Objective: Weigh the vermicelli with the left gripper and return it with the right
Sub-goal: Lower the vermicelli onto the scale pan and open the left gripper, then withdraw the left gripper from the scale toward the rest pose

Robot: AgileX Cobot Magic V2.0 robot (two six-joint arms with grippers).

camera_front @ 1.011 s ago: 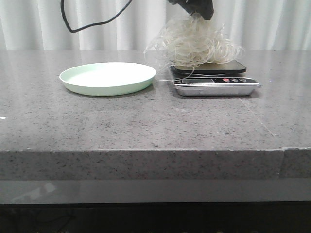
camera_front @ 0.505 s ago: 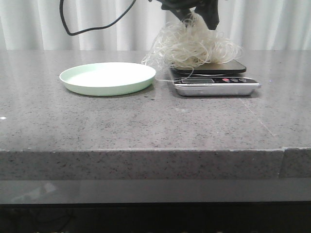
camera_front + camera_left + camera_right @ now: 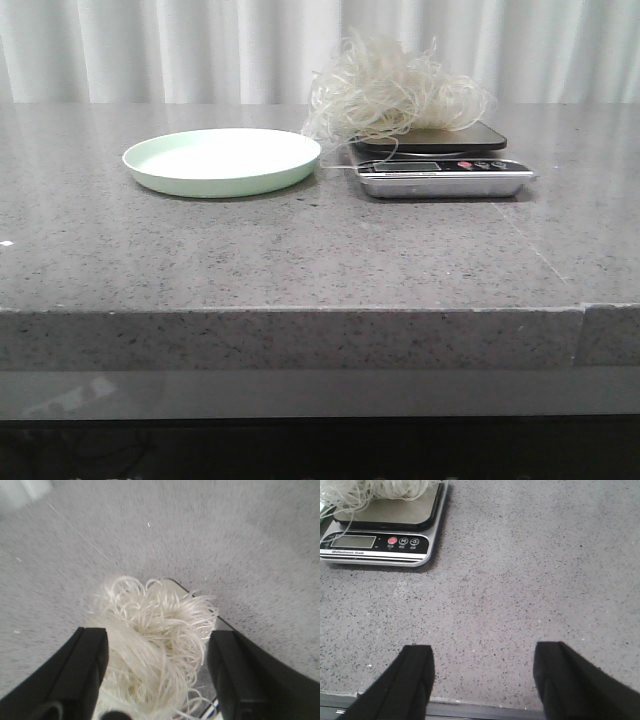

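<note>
The vermicelli (image 3: 395, 92), a fluffy whitish clump, rests on the dark platform of the kitchen scale (image 3: 440, 168), with loose strands hanging off its left side. The pale green plate (image 3: 222, 160) stands empty left of the scale. Neither gripper shows in the front view. In the left wrist view my left gripper (image 3: 157, 652) is open above the vermicelli (image 3: 152, 630), its fingers apart on either side of the clump. In the right wrist view my right gripper (image 3: 482, 672) is open and empty over bare table near the front edge; the scale (image 3: 385, 535) lies far from it.
The grey speckled table (image 3: 300, 250) has its front edge near the right gripper (image 3: 470, 705). A white curtain (image 3: 200, 50) hangs behind the table.
My left gripper has let go of the vermicelli on the scale and risen out of the front view. The clump has settled on the platform.
</note>
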